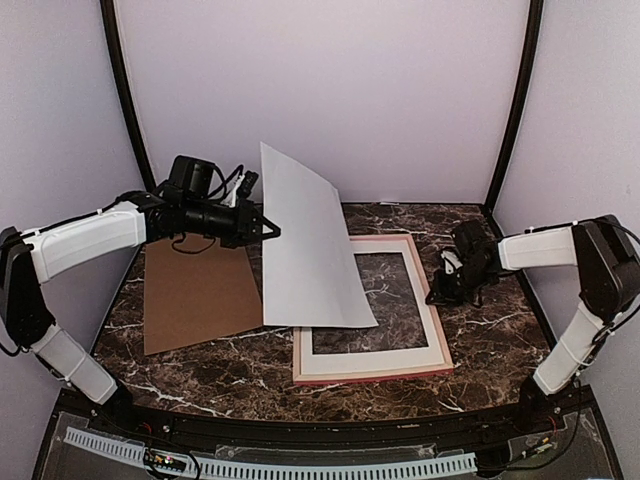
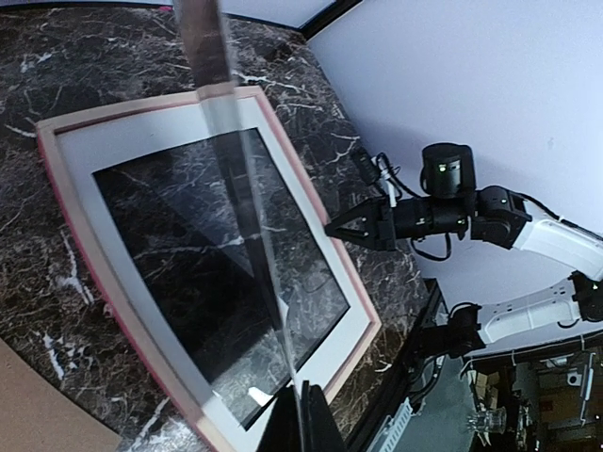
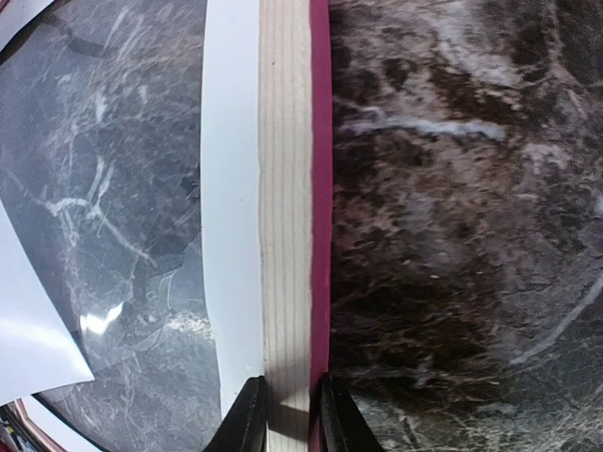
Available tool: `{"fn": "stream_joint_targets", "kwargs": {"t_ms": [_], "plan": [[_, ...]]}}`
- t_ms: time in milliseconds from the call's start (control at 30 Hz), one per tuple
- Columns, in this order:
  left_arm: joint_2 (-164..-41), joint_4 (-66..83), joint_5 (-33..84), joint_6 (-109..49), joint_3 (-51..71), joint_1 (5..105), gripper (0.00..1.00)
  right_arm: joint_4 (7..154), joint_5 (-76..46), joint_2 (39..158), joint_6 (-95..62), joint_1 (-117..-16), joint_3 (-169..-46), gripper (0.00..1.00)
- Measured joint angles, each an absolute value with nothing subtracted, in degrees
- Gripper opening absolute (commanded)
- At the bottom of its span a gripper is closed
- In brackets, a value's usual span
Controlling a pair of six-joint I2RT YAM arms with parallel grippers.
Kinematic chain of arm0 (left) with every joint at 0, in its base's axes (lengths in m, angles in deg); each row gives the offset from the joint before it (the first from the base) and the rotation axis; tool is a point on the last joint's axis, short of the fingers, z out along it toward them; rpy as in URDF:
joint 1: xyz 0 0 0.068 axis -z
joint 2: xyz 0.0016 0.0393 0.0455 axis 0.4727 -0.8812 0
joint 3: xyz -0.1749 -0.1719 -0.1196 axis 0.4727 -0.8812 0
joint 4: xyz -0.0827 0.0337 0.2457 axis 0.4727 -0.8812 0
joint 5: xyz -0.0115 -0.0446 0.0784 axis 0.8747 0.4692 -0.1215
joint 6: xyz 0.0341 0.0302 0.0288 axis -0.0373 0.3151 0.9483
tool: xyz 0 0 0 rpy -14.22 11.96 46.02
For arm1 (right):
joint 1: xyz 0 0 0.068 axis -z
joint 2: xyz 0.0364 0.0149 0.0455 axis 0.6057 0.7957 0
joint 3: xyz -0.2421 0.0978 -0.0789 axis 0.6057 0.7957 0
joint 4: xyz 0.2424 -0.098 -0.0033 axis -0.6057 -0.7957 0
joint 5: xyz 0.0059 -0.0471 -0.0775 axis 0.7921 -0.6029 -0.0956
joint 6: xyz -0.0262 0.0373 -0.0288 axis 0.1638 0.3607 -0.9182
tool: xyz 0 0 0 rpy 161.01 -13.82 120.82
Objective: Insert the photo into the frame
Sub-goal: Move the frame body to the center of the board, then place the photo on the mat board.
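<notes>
On the dark marble table (image 1: 490, 345), our left gripper (image 1: 272, 231) grasps the large white-backed paper photo (image 1: 305, 250) at its 9 o'clock edge, tilted over the thin pink-edged wooden frame (image 1: 380, 368), whose 3 o'clock rail our right gripper (image 1: 438, 295) pinches; we judge insertion not yet done.

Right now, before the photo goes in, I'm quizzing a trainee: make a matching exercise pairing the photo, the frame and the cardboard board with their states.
Things:
1. photo
2. frame
3. cardboard board

States:
A. flat on the table, left of the frame
B. tilted up, held by the left gripper
C. flat, pale side up, right gripper on its right rail

Pairs: 1-B; 2-C; 3-A
</notes>
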State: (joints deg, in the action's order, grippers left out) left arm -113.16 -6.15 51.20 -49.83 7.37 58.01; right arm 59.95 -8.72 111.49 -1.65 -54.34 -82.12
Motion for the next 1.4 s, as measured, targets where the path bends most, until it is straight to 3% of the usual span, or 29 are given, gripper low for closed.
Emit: {"fn": "stream_joint_targets", "kwargs": {"t_ms": [133, 300, 567, 833, 1033, 1233, 1400], "plan": [[-113.2, -3.6, 52.8, -52.4, 8.0, 58.6, 0.0, 60.0, -6.9, 111.4, -0.7, -55.5, -82.4, 0.43], [-113.4, -2.0, 52.9, -54.8, 11.3, 61.6, 0.0, 58.8, -6.3, 109.6, -0.2, -55.7, -84.8, 0.51], [-119.7, -0.6, 53.0, -56.6, 24.3, 68.1, 0.0, 56.4, -7.8, 105.2, -1.1, -52.3, -88.5, 0.54], [-132.2, -3.2, 55.0, -55.1, 43.7, 75.1, 0.0, 52.4, -10.0, 99.0, -1.9, -37.8, -88.5, 0.55], [-132.1, -1.8, 55.1, -55.9, 37.6, 76.2, 0.0, 51.6, -10.8, 95.1, -2.2, -32.9, -88.5, 0.55], [-134.5, 7.6, 54.7, -63.3, 17.9, 71.8, 0.0, 51.2, -10.2, 96.3, -2.9, -32.9, -88.5, 0.55], [-140.9, 12.2, 54.2, -67.9, 10.6, 68.7, 0.0, 51.4, -9.7, 97.7, -3.4, -32.9, -87.9, 0.54]]}}
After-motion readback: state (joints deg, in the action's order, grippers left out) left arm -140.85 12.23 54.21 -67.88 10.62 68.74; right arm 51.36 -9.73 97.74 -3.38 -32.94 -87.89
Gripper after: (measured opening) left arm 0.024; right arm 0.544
